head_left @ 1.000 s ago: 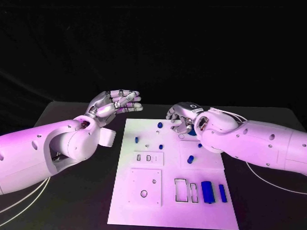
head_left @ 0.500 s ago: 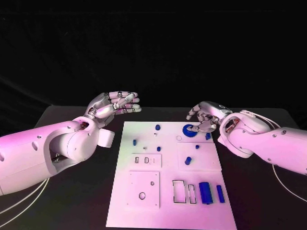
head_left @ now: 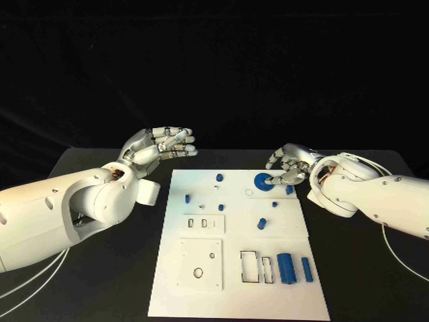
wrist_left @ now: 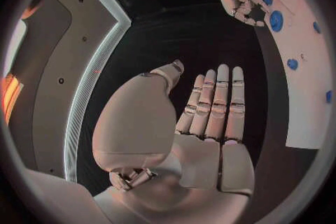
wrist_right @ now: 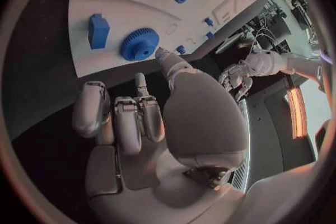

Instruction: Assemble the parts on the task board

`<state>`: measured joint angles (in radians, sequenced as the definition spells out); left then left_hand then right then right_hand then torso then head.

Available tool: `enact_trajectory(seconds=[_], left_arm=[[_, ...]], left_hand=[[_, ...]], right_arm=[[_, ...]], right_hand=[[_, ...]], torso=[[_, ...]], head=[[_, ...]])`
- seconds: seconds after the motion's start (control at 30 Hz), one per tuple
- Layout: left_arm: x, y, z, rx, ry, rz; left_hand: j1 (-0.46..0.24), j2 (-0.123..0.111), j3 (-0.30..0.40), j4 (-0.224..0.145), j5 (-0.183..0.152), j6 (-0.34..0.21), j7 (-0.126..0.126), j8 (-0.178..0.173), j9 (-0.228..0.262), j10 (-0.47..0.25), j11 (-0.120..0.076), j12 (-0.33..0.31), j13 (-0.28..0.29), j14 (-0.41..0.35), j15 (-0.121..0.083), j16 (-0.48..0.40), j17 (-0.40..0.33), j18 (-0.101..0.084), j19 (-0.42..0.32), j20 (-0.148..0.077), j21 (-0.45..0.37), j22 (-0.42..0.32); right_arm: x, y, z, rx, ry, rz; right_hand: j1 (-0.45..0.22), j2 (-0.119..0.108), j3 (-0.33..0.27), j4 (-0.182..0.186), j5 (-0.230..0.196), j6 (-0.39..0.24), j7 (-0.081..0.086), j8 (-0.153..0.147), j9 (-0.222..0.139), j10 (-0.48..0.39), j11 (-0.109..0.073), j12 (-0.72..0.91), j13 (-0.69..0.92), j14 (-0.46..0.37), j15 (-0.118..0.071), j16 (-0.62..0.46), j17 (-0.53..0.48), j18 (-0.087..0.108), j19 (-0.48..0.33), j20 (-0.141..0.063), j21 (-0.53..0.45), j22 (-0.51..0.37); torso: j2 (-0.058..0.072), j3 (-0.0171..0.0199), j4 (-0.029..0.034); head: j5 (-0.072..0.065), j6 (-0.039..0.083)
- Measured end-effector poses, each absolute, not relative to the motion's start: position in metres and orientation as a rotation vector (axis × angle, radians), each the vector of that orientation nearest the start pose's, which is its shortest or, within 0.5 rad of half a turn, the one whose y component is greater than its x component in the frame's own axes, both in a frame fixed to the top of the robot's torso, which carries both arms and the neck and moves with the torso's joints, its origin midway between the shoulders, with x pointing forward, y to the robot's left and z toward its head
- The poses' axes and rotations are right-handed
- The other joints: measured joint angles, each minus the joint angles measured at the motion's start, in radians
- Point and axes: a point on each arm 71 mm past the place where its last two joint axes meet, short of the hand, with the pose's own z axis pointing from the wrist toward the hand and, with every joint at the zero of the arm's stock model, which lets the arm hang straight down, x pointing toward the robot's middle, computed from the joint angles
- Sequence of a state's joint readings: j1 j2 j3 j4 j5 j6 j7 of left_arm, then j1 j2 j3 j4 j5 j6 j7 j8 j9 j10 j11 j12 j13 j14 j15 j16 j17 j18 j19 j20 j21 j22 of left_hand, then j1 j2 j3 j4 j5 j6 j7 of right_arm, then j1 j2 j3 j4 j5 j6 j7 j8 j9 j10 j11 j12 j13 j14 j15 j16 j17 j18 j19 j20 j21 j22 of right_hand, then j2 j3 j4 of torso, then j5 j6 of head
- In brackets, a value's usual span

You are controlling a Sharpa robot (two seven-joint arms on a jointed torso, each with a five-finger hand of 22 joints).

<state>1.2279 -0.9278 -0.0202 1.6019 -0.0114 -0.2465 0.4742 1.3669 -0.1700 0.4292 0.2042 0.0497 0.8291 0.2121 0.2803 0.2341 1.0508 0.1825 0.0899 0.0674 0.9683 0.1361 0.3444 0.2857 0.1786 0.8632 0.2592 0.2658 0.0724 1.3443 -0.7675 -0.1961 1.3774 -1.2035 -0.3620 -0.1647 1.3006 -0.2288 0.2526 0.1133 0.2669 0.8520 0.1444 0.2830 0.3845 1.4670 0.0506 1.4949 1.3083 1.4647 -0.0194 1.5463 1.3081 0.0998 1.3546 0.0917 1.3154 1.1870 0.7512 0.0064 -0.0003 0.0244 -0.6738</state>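
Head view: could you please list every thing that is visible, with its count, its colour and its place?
task board: one, white, middle of the black table.
gear: one, blue, far right part of the board, at the right hand's fingertips.
long bars: two, blue, side by side, near right part of the board.
small parts: several, blue, scattered over the far half of the board.
table: one, black, under the board.
left hand: one, silver, raised off the board's far left corner, holding nothing.
right hand: one, silver, at the board's far right edge, beside the gear.
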Motion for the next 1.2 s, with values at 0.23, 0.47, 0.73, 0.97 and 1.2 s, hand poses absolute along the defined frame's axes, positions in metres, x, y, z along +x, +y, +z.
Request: enact_trajectory(seconds=[0.23, 0.47, 0.73, 0.97, 1.2], left_arm=[[0.48, 0.225, -0.145, -1.016, 1.331, -1.671], [0.48, 0.225, -0.146, -1.016, 1.332, -1.67], [0.48, 0.226, -0.146, -1.017, 1.332, -1.669], [0.48, 0.227, -0.146, -1.017, 1.332, -1.667], [0.48, 0.227, -0.146, -1.018, 1.333, -1.667]], left_hand=[[0.0, 0.0, 0.0, 0.0, 0.0, 0.0, 0.0, 0.0, 0.0, 0.0, 0.0, 0.0, 0.0, 0.0, 0.0, 0.0, 0.0, 0.0, 0.0, 0.0, 0.0, 0.0], [0.0, 0.0, 0.0, 0.0, 0.0, 0.0, 0.0, 0.0, 0.0, 0.0, 0.0, 0.0, 0.0, -0.004, 0.004, 0.0, 0.0, 0.0, 0.0, 0.0, 0.0, 0.0], [0.0, 0.0, 0.0, 0.0, 0.0, 0.0, 0.0, 0.0, 0.0, 0.0, 0.0, 0.0, 0.0, -0.004, 0.004, 0.0, 0.0, 0.0, 0.0, 0.0, 0.0, 0.0], [0.004, 0.004, 0.0, 0.0, 0.0, 0.0, 0.0, 0.0, 0.0, 0.0, 0.0, 0.0, 0.0, -0.004, 0.004, 0.0, 0.001, 0.0, -0.002, 0.002, 0.0, 0.0], [0.005, 0.005, 0.0, 0.0, 0.0, 0.0, 0.0, 0.0, 0.0, 0.0, 0.0, 0.0, 0.0, -0.004, 0.004, 0.0, 0.002, 0.0, -0.004, 0.004, 0.0, 0.0]], right_arm=[[0.525, -0.214, -0.185, 0.073, 1.75, 0.554], [0.526, -0.21, -0.19, 0.07, 1.769, 0.551], [0.528, -0.21, -0.192, 0.072, 1.771, 0.544], [0.529, -0.211, -0.192, 0.075, 1.769, 0.541], [0.53, -0.212, -0.192, 0.075, 1.767, 0.537]], right_hand=[[0.009, 0.009, -0.006, 0.0, 0.0, 0.0, 0.0, 0.007, 0.001, 0.0, 0.0, 0.006, 0.0, 0.0, 0.0, 0.004, 0.0, 0.0, 0.003, 0.003, 0.003, 0.006], [0.009, 0.009, -0.007, 0.002, 0.0, 0.0, 0.0, 0.009, 0.001, 0.0, 0.0, 0.006, 0.0, 0.0, 0.0, 0.004, 0.0, 0.0, 0.003, 0.003, 0.003, 0.006], [0.02, 0.02, -0.008, 0.003, 0.0, 0.0, 0.0, 0.019, 0.002, 0.0, 0.0, 0.006, 0.0, 0.0, 0.0, 0.004, 0.0, 0.0, 0.003, 0.003, 0.003, 0.007], [0.029, 0.029, 0.0, 0.011, 0.003, 0.0, 0.0, 0.023, 0.003, 0.0, 0.0, 0.006, 0.0, 0.0, 0.0, 0.004, 0.0, 0.0, 0.003, 0.003, 0.003, 0.01], [0.057, 0.038, 0.056, 0.008, 0.004, 0.009, 0.0, 0.031, -0.004, 0.0, 0.0, 0.009, 0.0, 0.0, 0.0, 0.004, 0.0, 0.0, 0.003, 0.003, 0.007, 0.018]], torso=[[0.001, -0.0012, 0.0005], [0.002, -0.0017, 0.0005], [0.002, -0.0017, 0.0008], [0.002, -0.0011, 0.0], [0.001, -0.0007, -0.0003]], head=[[0.001, -0.002], [0.003, -0.002], [0.006, -0.003], [0.008, -0.008], [0.009, -0.009]])
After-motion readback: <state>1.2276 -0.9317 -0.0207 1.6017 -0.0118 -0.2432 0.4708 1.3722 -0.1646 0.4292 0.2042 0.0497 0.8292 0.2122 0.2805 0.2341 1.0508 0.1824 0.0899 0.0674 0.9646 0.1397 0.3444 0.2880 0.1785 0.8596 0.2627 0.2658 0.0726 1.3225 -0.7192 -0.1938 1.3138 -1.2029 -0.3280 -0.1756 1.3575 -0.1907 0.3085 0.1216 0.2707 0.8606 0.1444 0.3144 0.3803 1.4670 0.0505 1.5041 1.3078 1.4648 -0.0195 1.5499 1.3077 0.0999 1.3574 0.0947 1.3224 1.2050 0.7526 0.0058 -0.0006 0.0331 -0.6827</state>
